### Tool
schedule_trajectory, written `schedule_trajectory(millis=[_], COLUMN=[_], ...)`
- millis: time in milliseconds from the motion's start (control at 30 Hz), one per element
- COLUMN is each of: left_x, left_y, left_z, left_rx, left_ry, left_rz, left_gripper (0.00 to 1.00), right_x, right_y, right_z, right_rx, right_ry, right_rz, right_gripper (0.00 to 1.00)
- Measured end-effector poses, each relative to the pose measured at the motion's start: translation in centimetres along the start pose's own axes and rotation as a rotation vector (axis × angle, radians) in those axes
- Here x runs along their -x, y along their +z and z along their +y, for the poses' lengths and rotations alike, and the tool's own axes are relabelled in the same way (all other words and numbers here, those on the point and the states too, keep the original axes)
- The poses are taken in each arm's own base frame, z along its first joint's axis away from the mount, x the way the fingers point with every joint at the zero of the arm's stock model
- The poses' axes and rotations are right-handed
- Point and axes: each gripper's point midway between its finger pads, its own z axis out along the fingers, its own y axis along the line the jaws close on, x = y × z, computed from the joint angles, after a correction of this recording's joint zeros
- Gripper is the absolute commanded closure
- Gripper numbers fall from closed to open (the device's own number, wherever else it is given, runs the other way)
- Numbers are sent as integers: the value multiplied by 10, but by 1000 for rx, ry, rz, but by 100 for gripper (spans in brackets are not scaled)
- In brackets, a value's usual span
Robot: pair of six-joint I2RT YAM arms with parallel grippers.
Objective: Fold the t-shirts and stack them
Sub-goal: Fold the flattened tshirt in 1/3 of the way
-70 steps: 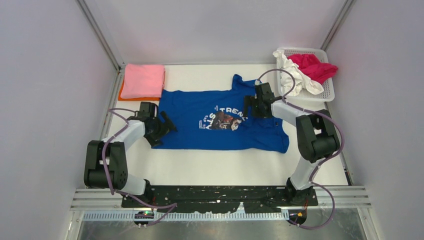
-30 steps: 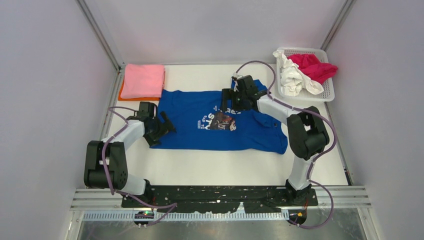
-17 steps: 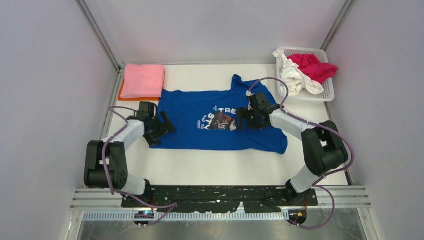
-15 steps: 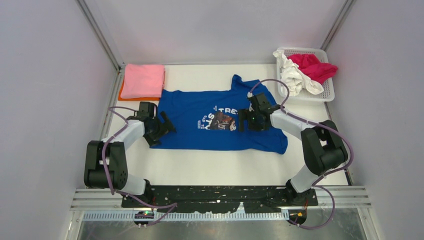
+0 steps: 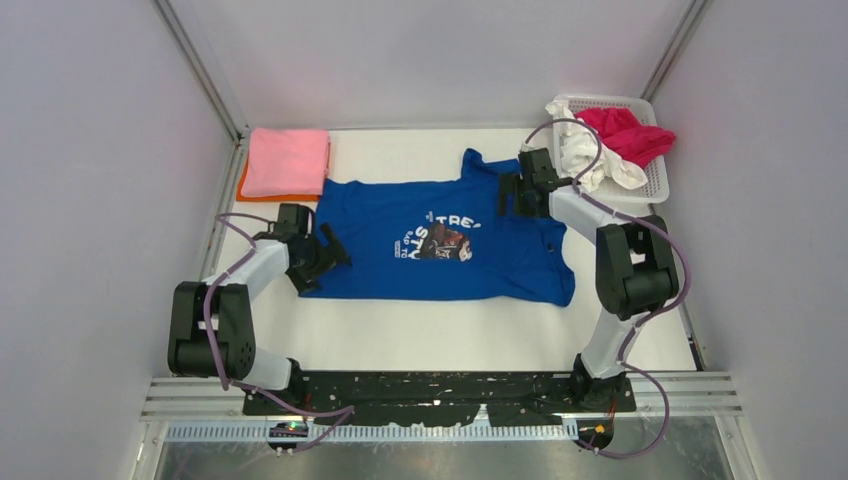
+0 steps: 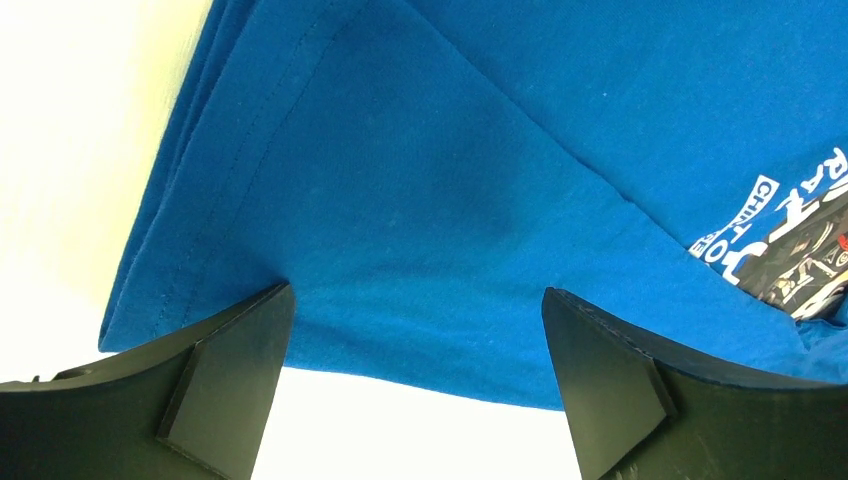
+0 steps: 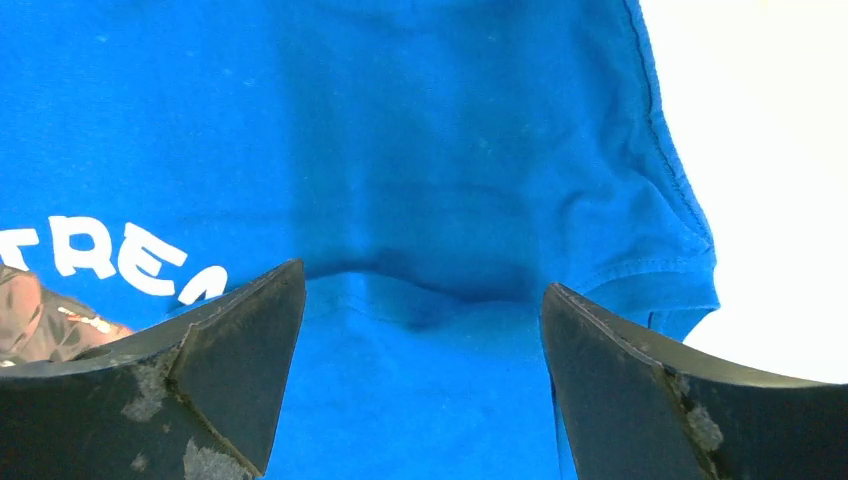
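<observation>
White table (image 5: 420,335): blue t-shirt (image 5: 372,212) spread print-up, perhaps puckered at right jaws; all jaws apart.

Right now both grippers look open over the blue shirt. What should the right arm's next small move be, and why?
Probably lower the right gripper and close it on the blue shirt beneath. Its jaws stand open and empty over a crease in the cloth, and the left gripper hangs open at the shirt's edge, so nothing is held for a fold yet.
</observation>
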Motion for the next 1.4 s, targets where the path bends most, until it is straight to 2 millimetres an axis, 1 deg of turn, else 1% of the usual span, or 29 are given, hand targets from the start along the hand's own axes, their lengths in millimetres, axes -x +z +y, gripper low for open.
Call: schedule_trajectory(millis=[67,100,167,233,300,333,433,467,500,567,633,700,800,900,967,1233,1300,1400], left_x=[0,-1,-1,0,2,4,10,11,13,14,9,5,-1,-14,-30,-91,-101,-108], left_y=[-1,-2,-5,-9,-13,-15,-15,-13,-10,0,10,13,12,7,1,-27,-33,-41], left_z=[2,3,4,2,-4,-10,-28,-33,-39,-48,-51,-51,-53,-48,-41,-15,-8,6], left_rx=[9,15,19,10,-12,-33,-101,-116,-129,-147,-150,-149,-166,-178,-186,-250,-249,-217], left_ry=[0,-1,-2,-1,6,8,13,10,8,12,16,18,33,54,71,109,110,98], left_rz=[-2,-2,-3,-12,-22,-25,-36,-27,-16,7,37,53,43,31,24,-5,-4,-8], left_gripper=[0,0,0,0,0,0,0,0,0,0,0,0,0,0,0,0,0,0], right_x=[6,5,-6,-23,-43,-53,-73,-80,-86,-96,-106,-117,-125,-137,-145,-191,-202,-210], right_y=[-6,-11,-24,-40,-56,-63,-69,-68,-65,-56,-47,-45,-49,-58,-65,-104,-113,-123], right_z=[2,3,5,12,28,43,76,84,88,87,81,74,69,64,61,43,37,30], right_rx=[10,17,35,61,101,134,203,218,221,203,172,154,157,180,203,253,257,244], right_ry=[-1,-2,-3,-16,-49,-78,-142,-155,-161,-159,-147,-135,-114,-105,-100,-71,-70,-80], right_rz=[-27,-35,-36,-26,-7,2,32,48,64,100,138,166,157,152,147,195,224,250], right_gripper=[5,5,5,5,5,5,5,5,5,5,5,5,5,5,5,5,4,5])
